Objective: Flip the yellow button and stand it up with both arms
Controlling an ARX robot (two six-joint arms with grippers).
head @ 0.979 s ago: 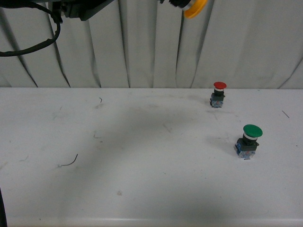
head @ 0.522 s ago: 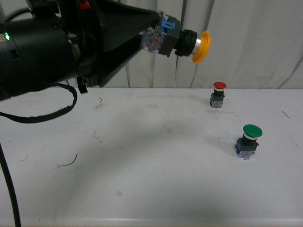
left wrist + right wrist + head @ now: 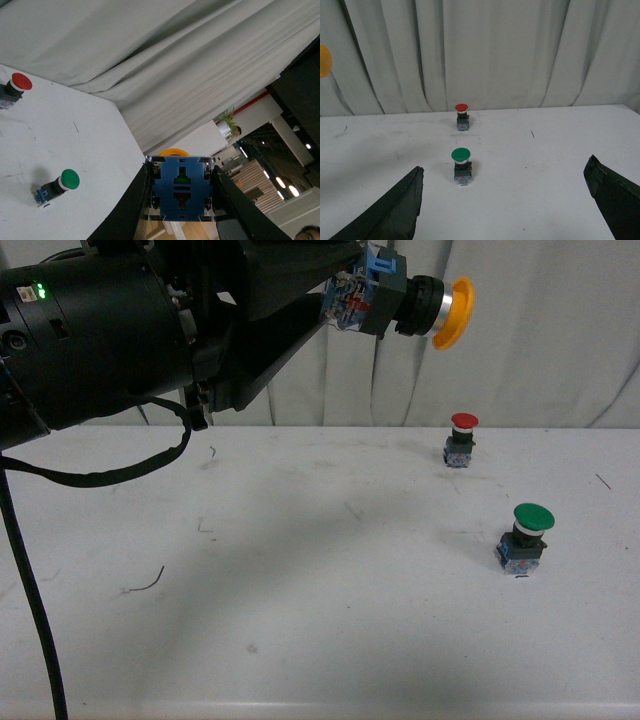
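Observation:
My left gripper [image 3: 345,295] is shut on the yellow button [image 3: 430,310] and holds it high in the air in front of the curtain, lying sideways with the yellow cap pointing right. In the left wrist view the button's blue base [image 3: 180,187] fills the gap between the two black fingers of the left gripper [image 3: 181,200], and only the rim of the cap shows behind it. My right gripper [image 3: 505,165] is open and empty high over the white table [image 3: 545,165]. An edge of the yellow cap [image 3: 324,60] shows in the right wrist view. The right arm is out of the front view.
A red-capped button [image 3: 463,438] stands upright at the back right of the table [image 3: 300,590]. A green-capped button [image 3: 528,537] stands upright nearer, to the right. Both show in the right wrist view [image 3: 462,115] [image 3: 461,162]. A pleated curtain [image 3: 540,330] closes the back.
My left arm has swung into the front view from the upper left. The held yellow button has come lower and then shifted right. The red and green buttons have not moved.

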